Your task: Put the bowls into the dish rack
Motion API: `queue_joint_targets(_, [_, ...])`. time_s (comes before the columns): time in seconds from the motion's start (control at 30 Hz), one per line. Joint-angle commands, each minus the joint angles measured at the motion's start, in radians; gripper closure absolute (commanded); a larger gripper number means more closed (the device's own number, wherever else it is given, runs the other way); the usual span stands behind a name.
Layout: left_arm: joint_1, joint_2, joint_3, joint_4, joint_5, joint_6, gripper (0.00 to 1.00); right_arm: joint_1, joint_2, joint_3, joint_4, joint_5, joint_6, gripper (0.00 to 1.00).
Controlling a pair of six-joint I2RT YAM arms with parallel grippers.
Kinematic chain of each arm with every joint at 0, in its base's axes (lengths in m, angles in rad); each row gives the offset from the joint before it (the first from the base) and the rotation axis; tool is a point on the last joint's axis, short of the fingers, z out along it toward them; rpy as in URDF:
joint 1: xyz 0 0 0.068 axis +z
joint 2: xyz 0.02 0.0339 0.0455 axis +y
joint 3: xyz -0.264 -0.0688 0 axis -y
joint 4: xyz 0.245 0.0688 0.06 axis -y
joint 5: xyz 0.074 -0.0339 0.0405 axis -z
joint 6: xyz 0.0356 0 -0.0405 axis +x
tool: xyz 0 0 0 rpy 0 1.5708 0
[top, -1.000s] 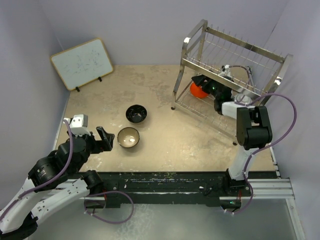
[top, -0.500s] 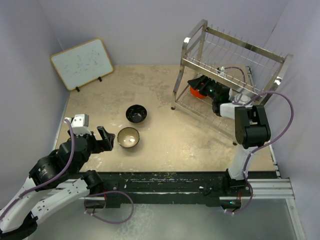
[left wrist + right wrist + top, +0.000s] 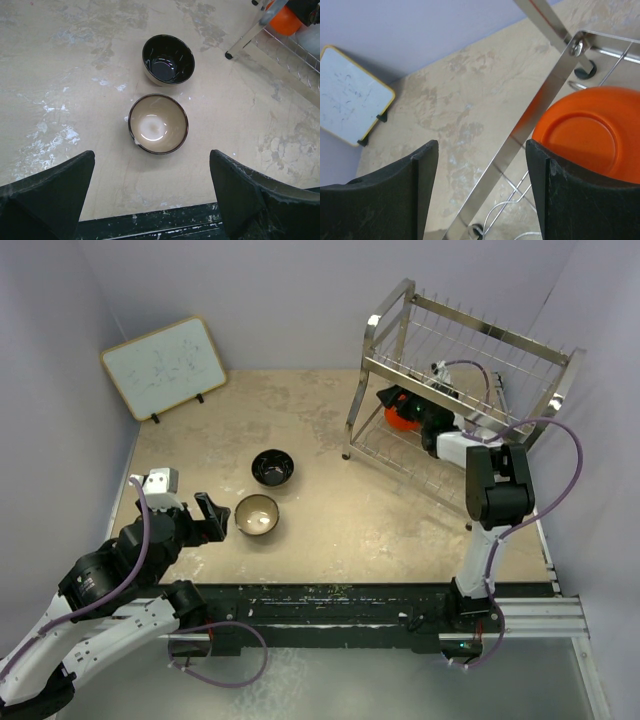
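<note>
The tan-brown bowl [image 3: 158,123] stands upright on the tabletop [image 3: 60,75], pale inside facing up. It lies dead ahead of the left gripper [image 3: 215,517], at 12 o'clock in the left wrist view and centred on the gap between the two fingers. That gripper hangs close by with its fingers spread wide and nothing between them. The glossy black bowl [image 3: 168,59] stands just beyond the tan one, near it but not touching, at about 12 to 1 o'clock along nearly the same line. From above, both bowls lie at roughly 3 o'clock of the left gripper and well apart from the right arm, so the left arm is plainly the nearer one. Being round, the tan bowl has no long axis; the likely grasp is a pinch over its near rim. The bright orange-red bowl [image 3: 585,130] already sits in the lower tier of the dish rack [image 3: 520,132], tipped so its foot ring faces the right wrist camera. It is at about 3 o'clock of the right gripper [image 3: 480,145], which is spread open and grips nothing.
</note>
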Motion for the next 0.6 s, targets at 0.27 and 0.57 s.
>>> queue_joint_targets(0.27, [-0.005,0.004,0.005,0.018,-0.013,-0.006,0.01,0.003,0.011,0.052,0.052,-0.028,-0.098,0.27])
queue_joint_targets(0.57, [-0.004,0.014,0.005,0.019,-0.01,-0.005,0.01,0.033,-0.115,-0.069,0.154,-0.175,-0.073,0.27])
